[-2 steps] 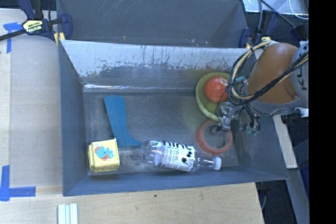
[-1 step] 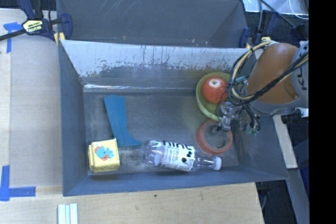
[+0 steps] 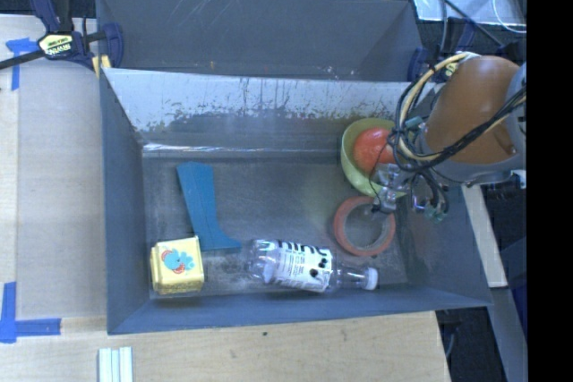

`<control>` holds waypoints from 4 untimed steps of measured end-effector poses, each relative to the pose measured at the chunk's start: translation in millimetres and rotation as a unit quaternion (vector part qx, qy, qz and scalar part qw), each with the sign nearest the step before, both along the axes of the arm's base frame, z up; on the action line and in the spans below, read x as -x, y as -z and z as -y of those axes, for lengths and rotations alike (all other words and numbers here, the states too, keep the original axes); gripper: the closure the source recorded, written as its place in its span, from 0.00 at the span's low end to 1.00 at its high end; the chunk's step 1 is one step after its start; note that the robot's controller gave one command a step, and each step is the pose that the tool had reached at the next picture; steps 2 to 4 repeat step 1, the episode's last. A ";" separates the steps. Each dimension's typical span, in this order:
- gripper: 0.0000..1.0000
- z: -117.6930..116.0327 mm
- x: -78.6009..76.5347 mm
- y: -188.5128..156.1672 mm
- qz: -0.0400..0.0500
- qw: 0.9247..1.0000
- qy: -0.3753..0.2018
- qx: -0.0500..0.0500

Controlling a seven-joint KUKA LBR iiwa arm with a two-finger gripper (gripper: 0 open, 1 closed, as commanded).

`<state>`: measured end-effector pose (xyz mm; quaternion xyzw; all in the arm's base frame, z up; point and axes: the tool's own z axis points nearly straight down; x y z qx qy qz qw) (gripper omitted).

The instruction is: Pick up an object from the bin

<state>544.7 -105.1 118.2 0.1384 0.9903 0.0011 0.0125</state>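
Flat orange-red ring [image 3: 345, 233], bin floor, right end. Gripper [image 3: 388, 198] over its upper right rim; open or closed: cannot tell. Just behind: green round bowl [image 3: 350, 164] with red ball [image 3: 370, 148]. Front: clear plastic bottle [image 3: 300, 266] lying down. Left: blue flat strip [image 3: 201, 206], yellow picture cube [image 3: 176, 265]. Grey metal bin [image 3: 269, 107].

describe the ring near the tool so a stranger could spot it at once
Look to the right end of the grey bin, by the tool. There, just below a green bowl and right of a clear bottle, lies a flat orange-red ring. It alone is an open hoop, with bin floor showing through its middle.
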 end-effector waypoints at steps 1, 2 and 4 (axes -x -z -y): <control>1.00 1.5 8.1 -107.6 -0.003 1.000 -0.012 0.000; 1.00 1.5 8.1 -107.6 -0.003 1.000 -0.012 0.000; 1.00 1.5 8.1 -107.6 -0.003 1.000 -0.012 0.000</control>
